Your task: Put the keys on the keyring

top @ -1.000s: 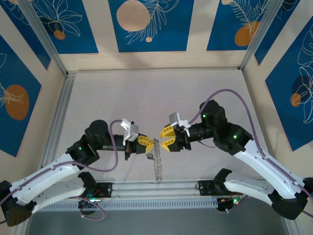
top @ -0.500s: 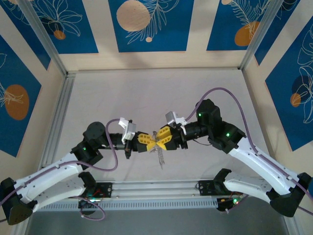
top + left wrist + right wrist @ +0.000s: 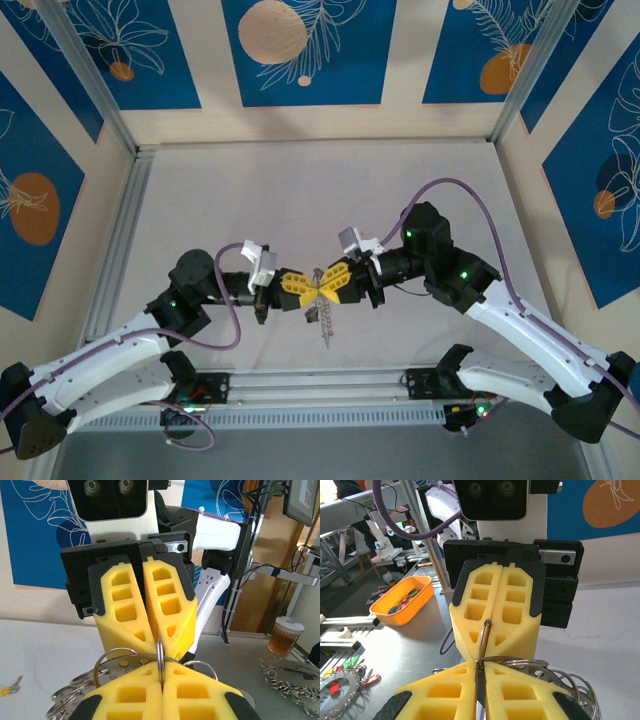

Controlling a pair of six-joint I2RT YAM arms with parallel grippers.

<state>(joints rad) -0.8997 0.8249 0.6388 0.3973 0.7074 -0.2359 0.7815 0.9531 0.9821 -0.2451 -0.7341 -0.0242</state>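
Top external: left gripper (image 3: 306, 290), right gripper (image 3: 328, 284) reach inward, tips meeting — left clamped on keyring (image 3: 160, 656), right still slightly open around it (chain (image 3: 325, 322) dangling).

place: robotics lab | cues: aluminium frame (image 3: 97, 90), orange parts bin (image 3: 387, 616), monitor (image 3: 302, 500)

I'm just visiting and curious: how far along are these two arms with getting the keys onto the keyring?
Done: the keyring is up off the table, pinched by the left gripper, the right gripper still slightly open around it. In hand: holding the ring in the left gripper, with a bunch of rings dangling below. Left: threading keys; one small key lies loose on the table.
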